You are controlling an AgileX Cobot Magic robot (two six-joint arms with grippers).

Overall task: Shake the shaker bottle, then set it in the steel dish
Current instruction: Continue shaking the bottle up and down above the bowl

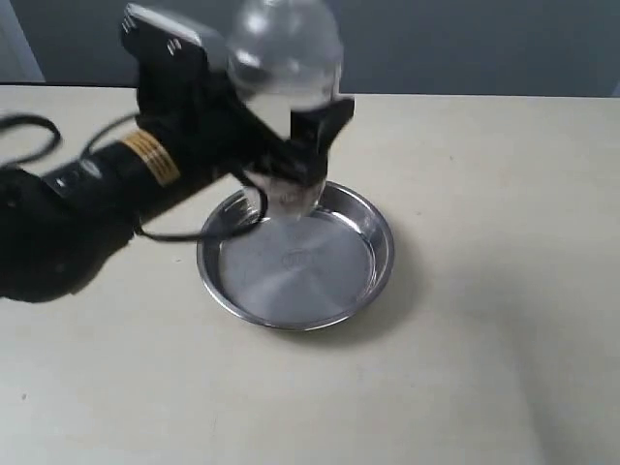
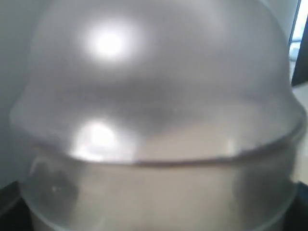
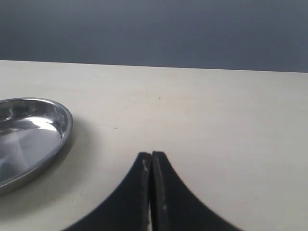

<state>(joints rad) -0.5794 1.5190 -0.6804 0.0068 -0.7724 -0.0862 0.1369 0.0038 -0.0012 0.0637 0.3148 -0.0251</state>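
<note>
Step in hand: shaking, or the point where shaking gives way to placing. The shaker bottle [image 1: 286, 58] stands roughly upright, domed top uppermost, clamped about its middle by the left gripper [image 1: 291, 145]. I read the jaws as spread wide around the body, one black finger showing on the bottle's near side. In the exterior view the bottle's outline is smeared, which I take as a sign that it is in motion. The left wrist view is filled by the frosted dome and the seam below it, so I get no detail of the contents from there.

Position: the bottle's lower end hangs over the far part of the steel dish [image 1: 291, 276]. I judge it clear of the pan floor, but the base is blurred and I cannot confirm the gap. The dish is bare and lies flat on the table [image 1: 484, 339].

The right gripper [image 3: 152, 192] has its fingers pressed together on nothing. It is held well above the table beside the dish, apart from the rim.

Next move, in my judgement:
1. Bring the bottle to rest and level it.
2. Centre it over the flat bottom, away from the sloped rim.
3. Lower it until the base seats, then release.

Caution: a base landing on the slope would probably tip.
</note>
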